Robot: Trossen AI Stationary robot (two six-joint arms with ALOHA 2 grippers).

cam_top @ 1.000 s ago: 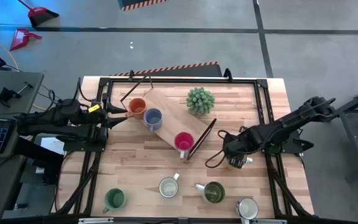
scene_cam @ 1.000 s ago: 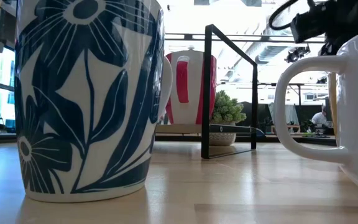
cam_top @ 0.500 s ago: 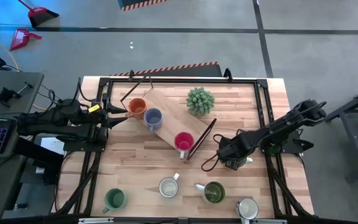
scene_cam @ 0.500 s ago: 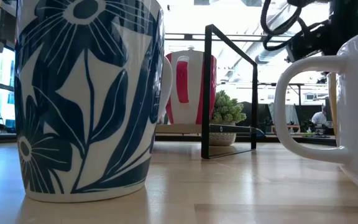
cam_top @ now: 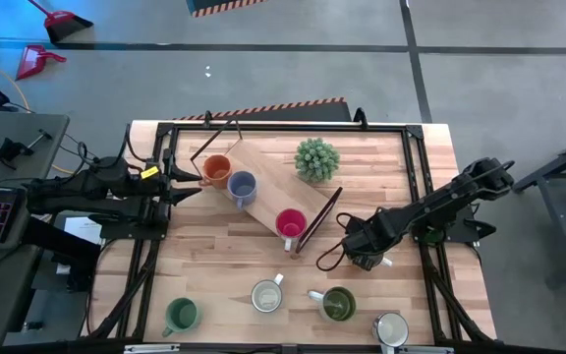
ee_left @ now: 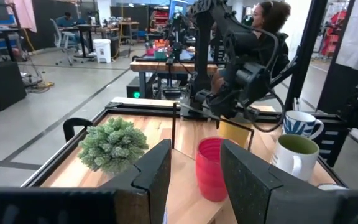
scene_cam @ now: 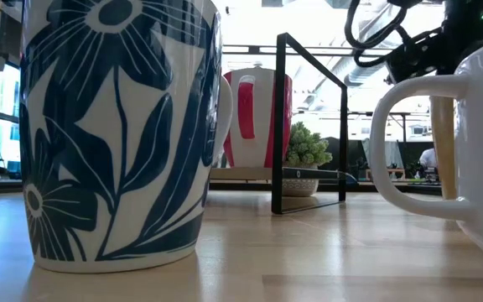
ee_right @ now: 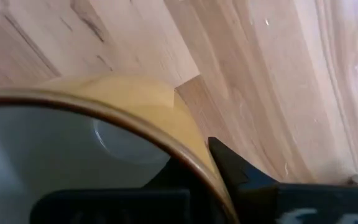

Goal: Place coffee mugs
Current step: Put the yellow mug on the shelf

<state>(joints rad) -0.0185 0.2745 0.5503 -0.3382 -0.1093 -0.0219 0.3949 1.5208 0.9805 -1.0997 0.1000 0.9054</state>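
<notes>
My right gripper (cam_top: 367, 258) sits low over the table (cam_top: 219, 265), right of the wooden board (cam_top: 263, 187) and its thin black frame (cam_top: 320, 218). Fingers closed on the rim of a yellow mug (ee_right: 129, 99): in the wrist view one dark finger (ee_right: 235, 171) presses the outside of the wall, pale inside of the mug beside it. From above the mug is mostly hidden under the gripper.

My left gripper (cam_top: 187, 177) waits at the table's left edge, by the board's upper end. Fingers (ee_left: 151, 171) parted, nothing between them.

On the board: orange mug (cam_top: 216, 170), blue-grey mug (cam_top: 241, 185) just beside it, red-pink mug (cam_top: 290, 223) at the lower end next to the frame. A spiky green plant (cam_top: 316, 158) stands near the board's upper right.

Along the near edge of the table: bright green mug (cam_top: 181, 315) at left, white mug with blue leaf pattern (cam_top: 266, 294) near the middle, white mug with a dark olive inside (cam_top: 337, 304) right of it, another white mug (cam_top: 390, 328) at the right corner. These four stand apart from one another.

A person (ee_left: 267, 31) sits in the room beyond the table.
</notes>
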